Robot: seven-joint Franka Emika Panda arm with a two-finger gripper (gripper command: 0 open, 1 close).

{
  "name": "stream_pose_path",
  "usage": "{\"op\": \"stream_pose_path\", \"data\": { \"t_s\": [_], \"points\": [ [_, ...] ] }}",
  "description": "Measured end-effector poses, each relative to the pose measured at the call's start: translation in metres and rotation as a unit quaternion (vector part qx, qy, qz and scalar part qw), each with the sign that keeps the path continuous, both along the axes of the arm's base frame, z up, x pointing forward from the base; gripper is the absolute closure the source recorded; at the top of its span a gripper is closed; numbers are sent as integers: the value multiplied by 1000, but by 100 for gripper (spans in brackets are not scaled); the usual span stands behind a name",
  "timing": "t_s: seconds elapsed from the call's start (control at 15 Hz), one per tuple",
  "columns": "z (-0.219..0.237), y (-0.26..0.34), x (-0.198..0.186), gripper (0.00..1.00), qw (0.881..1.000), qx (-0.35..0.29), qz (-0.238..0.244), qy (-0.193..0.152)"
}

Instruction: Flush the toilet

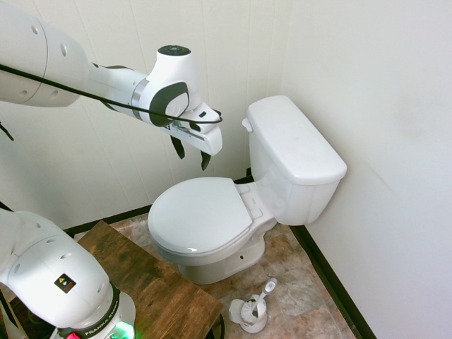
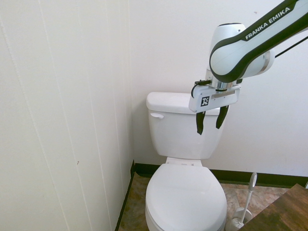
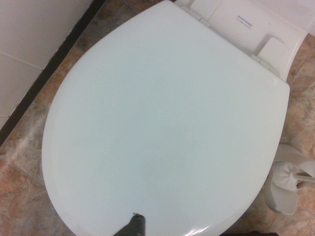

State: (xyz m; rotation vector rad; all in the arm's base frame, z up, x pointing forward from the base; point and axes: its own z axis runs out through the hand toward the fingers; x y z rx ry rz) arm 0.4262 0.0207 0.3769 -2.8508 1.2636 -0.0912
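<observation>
the toilet (image 1: pixel 282 169) stands in the corner against the white wall, its seat lid (image 3: pixel 162 128) down. the gripper (image 1: pixel 191 153) hangs in the air above the lid, fingers apart and empty, pointing down, well apart from the small flush lever (image 2: pixel 156 115) on the tank's front.

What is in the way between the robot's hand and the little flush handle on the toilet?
Nothing visible. The hand hangs open in the air above the closed seat lid, and only empty space lies between it and the flush lever on the tank. The toilet brush sits down on the floor.
</observation>
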Motion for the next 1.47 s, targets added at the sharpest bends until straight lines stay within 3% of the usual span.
{"op": "stream_pose_path", "data": {
  "t_s": [0.33, 0.67, 0.73, 1.07, 1.47],
  "points": [
    [6, 15, 25, 0, 1000, 4, 2, -11],
    [5, 36, 123, 0, 997, 5, -42, -59],
    [1, 41, 141, 100, 997, 4, -50, -63],
    [-4, 49, 213, 100, 991, 8, -92, -98],
    [-37, 40, 266, 100, 985, -19, -127, -115]
  ]
}}
